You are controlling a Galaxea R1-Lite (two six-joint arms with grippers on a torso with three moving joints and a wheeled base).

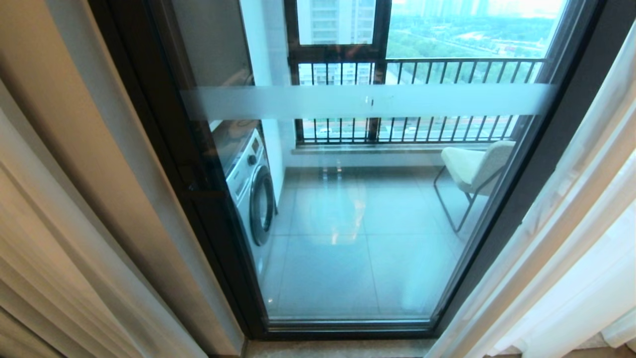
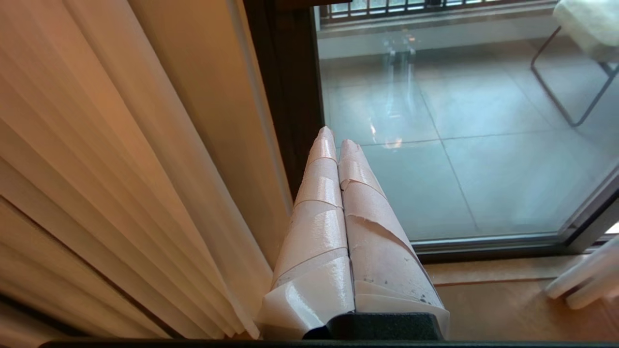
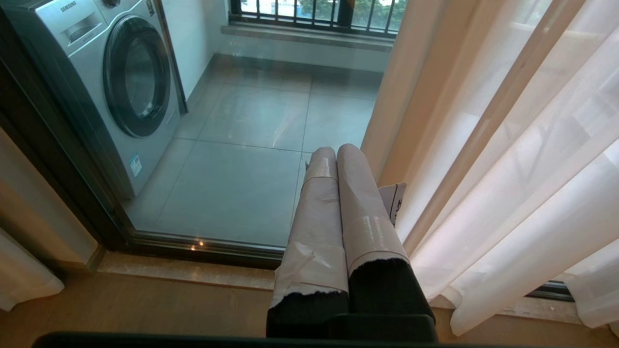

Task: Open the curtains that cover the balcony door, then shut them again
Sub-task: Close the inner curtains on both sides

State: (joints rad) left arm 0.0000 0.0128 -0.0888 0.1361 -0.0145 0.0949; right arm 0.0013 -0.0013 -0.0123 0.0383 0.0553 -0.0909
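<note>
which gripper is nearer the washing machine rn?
Probably left. Left gripper, shut, sits by the door frame on the washing machine side; right gripper, shut, is across the glass beside the sheer curtains.

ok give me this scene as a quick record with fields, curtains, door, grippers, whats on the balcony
curtains: sheer white curtains drawn aside at the right, beige drapes at the left
balcony door: balcony door glass uncovered, frosted band across it
left gripper: left gripper shut, empty, beside the beige drapes
right gripper: right gripper shut, empty, beside the sheer curtains
balcony: washing machine at left, chair at right
</note>
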